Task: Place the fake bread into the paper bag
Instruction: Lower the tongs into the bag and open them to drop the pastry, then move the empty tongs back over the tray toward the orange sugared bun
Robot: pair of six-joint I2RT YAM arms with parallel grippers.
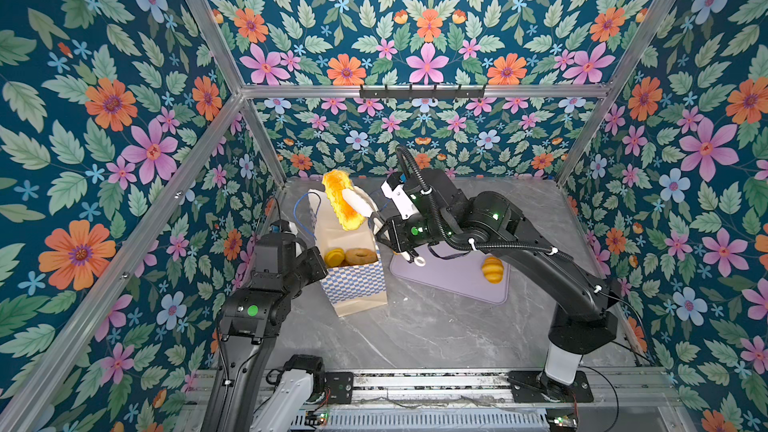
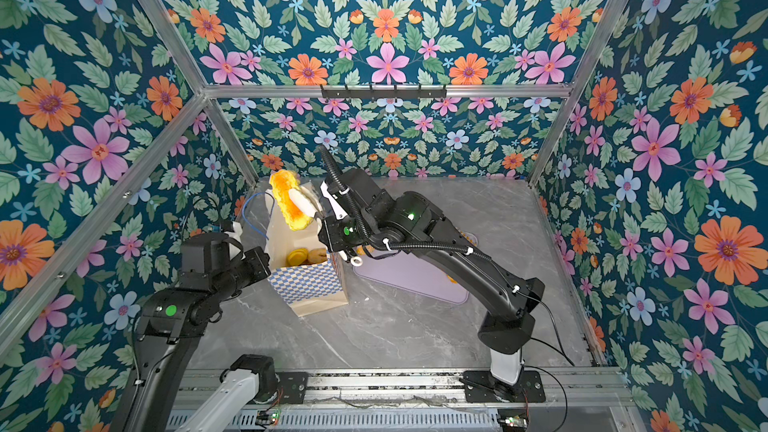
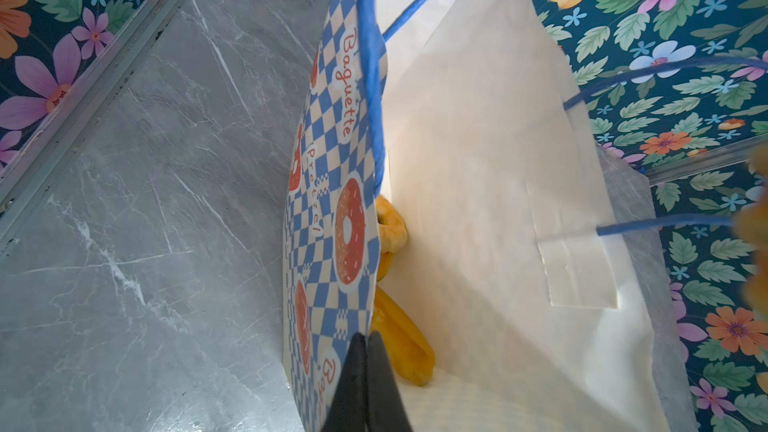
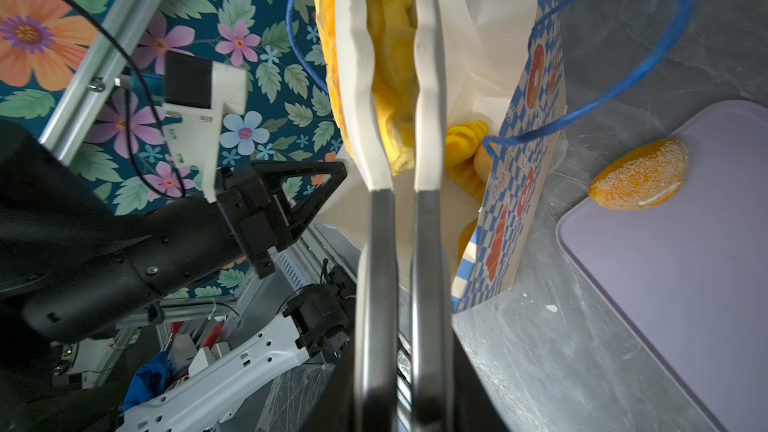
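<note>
A long ridged golden loaf of fake bread (image 1: 340, 201) (image 2: 286, 197) (image 4: 390, 76) hangs above the open mouth of the paper bag (image 1: 353, 284) (image 2: 303, 284), pinched between the white tips of metal tongs (image 1: 359, 203) (image 4: 382, 243). My right gripper (image 1: 388, 238) (image 4: 401, 401) is shut on the tongs' handles. My left gripper (image 3: 365, 347) (image 1: 316, 250) is shut on the bag's checkered left rim (image 3: 332, 160). A bagel ring (image 1: 359, 256) and a round roll (image 1: 334, 257) lie inside the bag. An oval bun (image 1: 492, 270) (image 4: 640, 174) rests on the tray.
The flat lilac tray (image 1: 457, 280) (image 4: 685, 263) lies right of the bag on the grey marble table (image 1: 436, 334). Blue cord handles (image 4: 602, 56) loop beside the bag's mouth. Floral walls with aluminium posts (image 1: 266, 147) enclose the table.
</note>
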